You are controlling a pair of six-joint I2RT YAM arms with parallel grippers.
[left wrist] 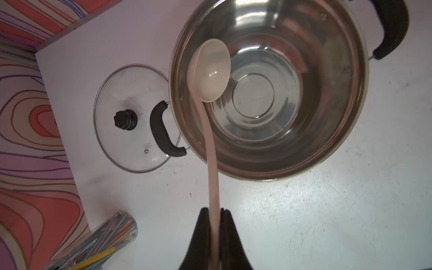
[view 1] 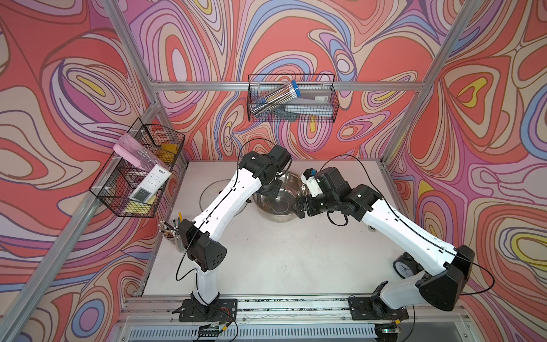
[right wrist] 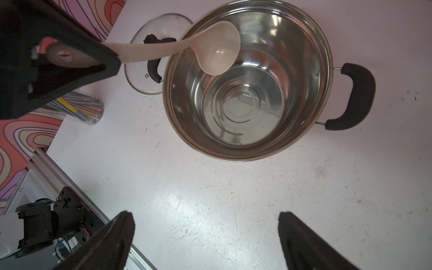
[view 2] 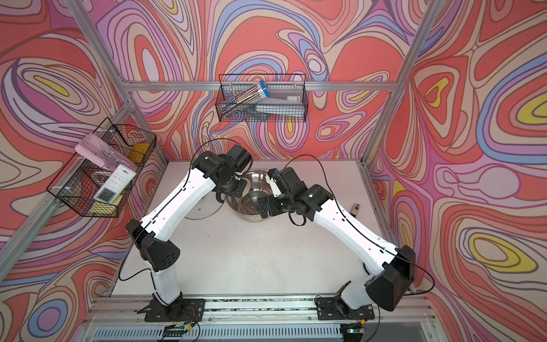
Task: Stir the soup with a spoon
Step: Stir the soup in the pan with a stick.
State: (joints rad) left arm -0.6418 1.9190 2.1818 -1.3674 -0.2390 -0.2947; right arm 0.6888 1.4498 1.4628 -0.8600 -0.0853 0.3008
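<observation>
My left gripper point(left wrist: 215, 216) is clamped on the spoon point(left wrist: 211, 72) at its slim handle end, bowl over the pot point(left wrist: 327, 149). It looks light, stiff and slippery. My right gripper point(right wrist: 205, 216) gapes empty.

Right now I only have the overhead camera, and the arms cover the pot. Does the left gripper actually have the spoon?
Observer: Yes. In the left wrist view the left gripper is shut on the spoon, near the end of its slim handle.
Operator: Is the bowl down in the pot?
Observer: It hangs over the mouth of the pot, near the rim on the side of the glass lid, not down at the bottom.
Operator: And the right gripper?
Observer: The right gripper is open and empty, over the table, short of the pot.
</observation>
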